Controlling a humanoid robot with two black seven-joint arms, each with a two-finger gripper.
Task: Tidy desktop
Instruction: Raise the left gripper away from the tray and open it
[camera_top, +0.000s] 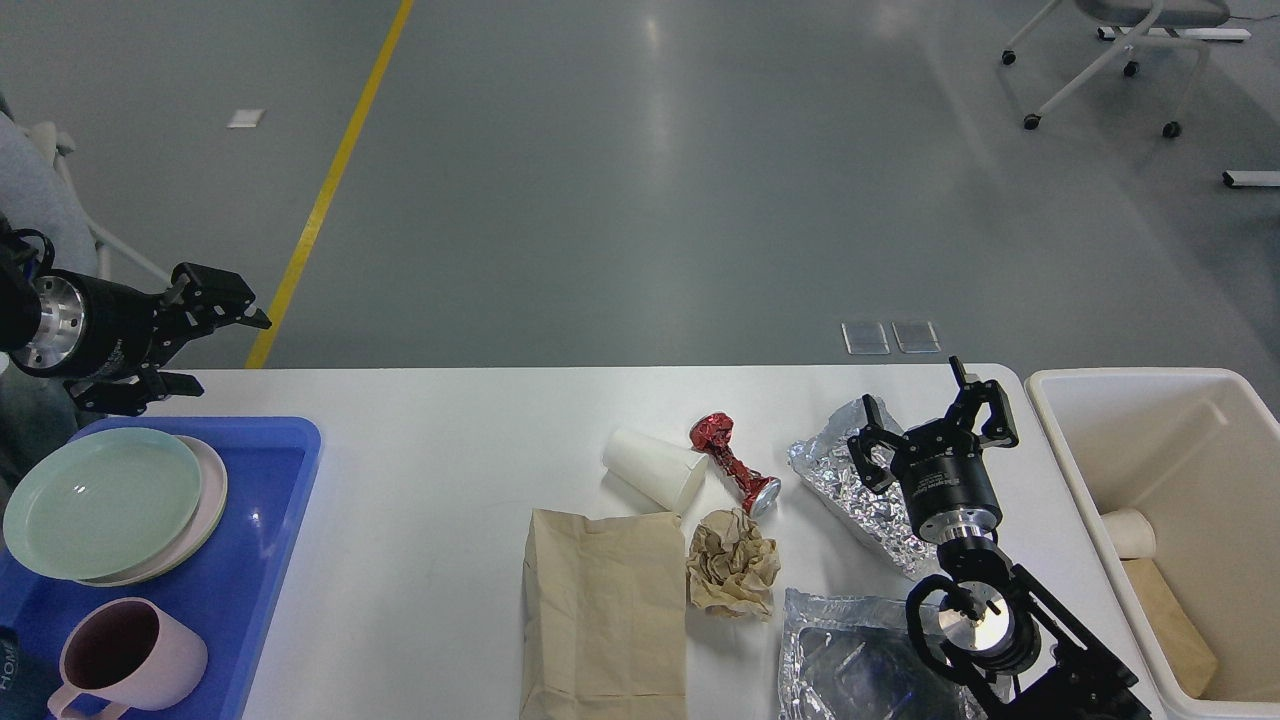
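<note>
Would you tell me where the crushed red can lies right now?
On the desktop, right of centre, the crushed red can lies between the tipped white cup and crumpled foil.

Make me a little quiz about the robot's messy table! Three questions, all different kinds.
1. True or false: the red can is crushed and lying on the desktop.
2. What is stacked on the blue tray beside the pink mug? A) plates B) forks C) books
3. Fill in: the white cup on the desktop lies on its ____.

Key:
1. True.
2. A: a green plate sits on a paler one.
3. Side. It lies next to the can, just behind the paper bag.
</note>
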